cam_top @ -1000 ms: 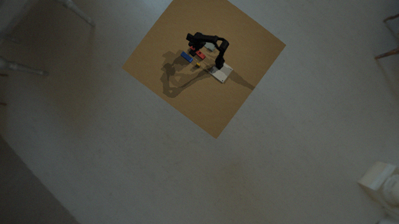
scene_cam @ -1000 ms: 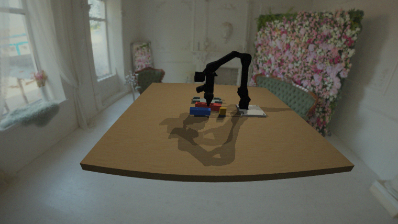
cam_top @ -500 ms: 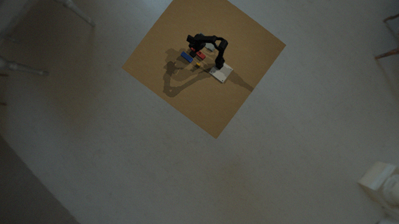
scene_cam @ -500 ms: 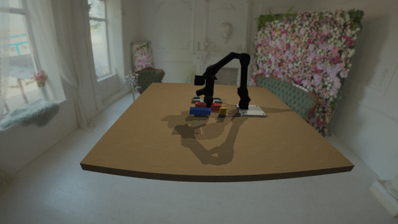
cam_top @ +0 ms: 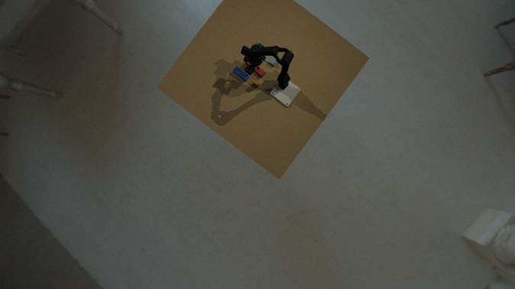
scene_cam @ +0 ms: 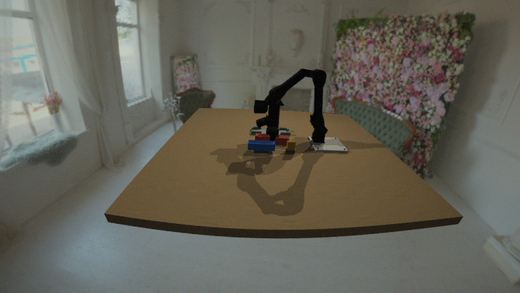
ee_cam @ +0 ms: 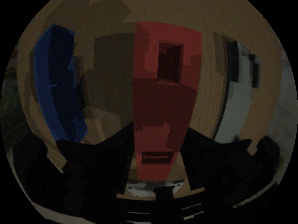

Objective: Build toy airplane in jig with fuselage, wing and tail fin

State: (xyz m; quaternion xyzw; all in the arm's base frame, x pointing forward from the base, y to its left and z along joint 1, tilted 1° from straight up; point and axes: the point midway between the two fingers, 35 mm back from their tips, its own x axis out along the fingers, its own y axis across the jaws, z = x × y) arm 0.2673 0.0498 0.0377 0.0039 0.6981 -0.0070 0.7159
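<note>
The red fuselage (cam_top: 259,72) (scene_cam: 282,139) (ee_cam: 167,112) has two rectangular sockets facing up and is at or close to table height. My gripper (cam_top: 250,68) (scene_cam: 272,137) (ee_cam: 156,124) points down and is shut on the fuselage, one finger against each long side, between the two sockets. The blue wing (cam_top: 240,73) (scene_cam: 261,146) (ee_cam: 55,82) lies apart on one side. The yellow tail fin (cam_top: 255,83) (scene_cam: 290,146) stands near the wing, toward the arm's base. The grey cradle (cam_top: 271,61) (scene_cam: 285,133) (ee_cam: 234,112) is on the fuselage's other side, with no fuselage in it.
The arm's white base plate (cam_top: 287,98) (scene_cam: 336,146) (ee_cam: 145,190) is on the wooden table (cam_top: 267,142) (scene_cam: 203,181). The arm arches from it over to the parts. The wing and the cradle stand close on either side of my gripper.
</note>
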